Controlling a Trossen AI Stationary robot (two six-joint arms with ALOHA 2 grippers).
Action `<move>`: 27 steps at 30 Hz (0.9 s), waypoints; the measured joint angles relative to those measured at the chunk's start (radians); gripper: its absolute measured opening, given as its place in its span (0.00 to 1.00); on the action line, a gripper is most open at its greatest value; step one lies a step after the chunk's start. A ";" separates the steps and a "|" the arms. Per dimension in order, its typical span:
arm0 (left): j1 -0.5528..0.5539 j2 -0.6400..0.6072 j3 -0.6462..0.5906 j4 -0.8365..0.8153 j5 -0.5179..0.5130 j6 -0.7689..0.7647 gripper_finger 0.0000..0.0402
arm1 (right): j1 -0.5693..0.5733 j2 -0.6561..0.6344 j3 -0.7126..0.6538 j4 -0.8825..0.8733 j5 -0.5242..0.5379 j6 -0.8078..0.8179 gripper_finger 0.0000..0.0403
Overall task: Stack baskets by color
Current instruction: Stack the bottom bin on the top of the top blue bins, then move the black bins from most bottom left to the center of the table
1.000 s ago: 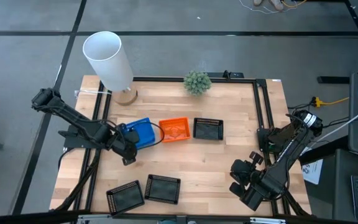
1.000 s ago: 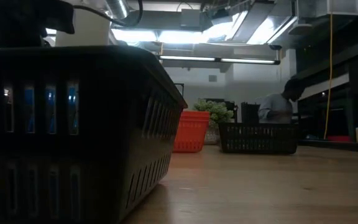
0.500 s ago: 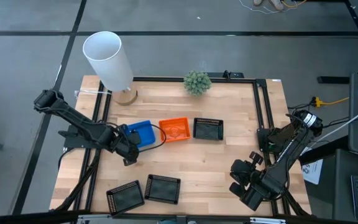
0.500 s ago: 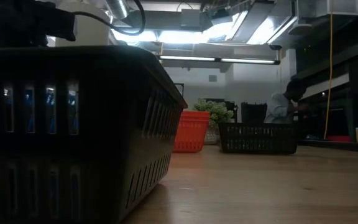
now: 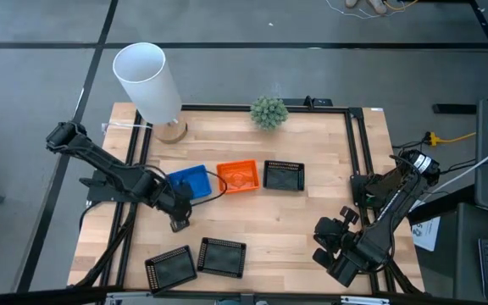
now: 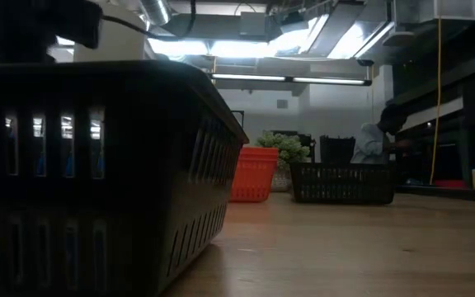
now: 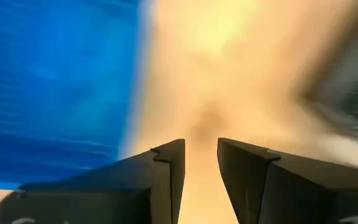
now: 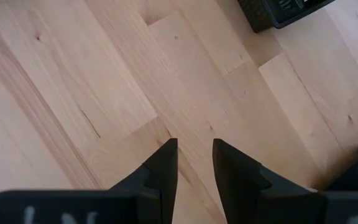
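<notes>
Your left gripper (image 5: 179, 208) sits just beside the near edge of the blue basket (image 5: 188, 180), and its wrist view shows the two fingers (image 7: 160, 180) parted by a narrow gap with only bare wood between them, so it has hold of nothing; the blue basket (image 7: 55, 87) lies off to one side of the fingers, not between them. That blue basket stands at the left end of a row across the middle of the tabletop (image 5: 312, 144), with the orange basket (image 5: 239, 176) just beside it and a black basket (image 5: 283, 175) just beside that. Two more black baskets (image 5: 170, 267) (image 5: 222, 256) lie near each other at the front edge of the tabletop. Your right gripper (image 5: 329, 241) waits over the front right corner, well apart from the row; its fingers (image 8: 160, 168) stand slightly apart over bare wood and grip nothing, with a corner of a black basket (image 8: 284, 9) showing farther off.
</notes>
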 joint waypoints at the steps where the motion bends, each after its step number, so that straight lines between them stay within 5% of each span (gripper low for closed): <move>1: -0.013 0.000 0.002 0.037 0.051 -0.032 0.21 | 0.000 0.000 0.000 0.000 0.000 0.000 0.25; 5: -0.094 0.000 0.003 0.139 0.149 -0.104 0.21 | 0.000 0.000 0.000 0.001 0.000 0.000 0.25; 15: -0.310 0.031 -0.008 0.146 0.062 -0.346 0.24 | 0.000 0.000 0.000 0.011 0.000 0.000 0.25; 22: -0.455 0.131 -0.010 0.178 0.384 -0.659 0.23 | 0.000 0.000 0.000 0.014 0.000 -0.003 0.25; 27: -0.524 0.133 -0.010 0.193 0.411 -0.905 0.21 | 0.000 0.000 0.000 0.014 0.000 -0.004 0.25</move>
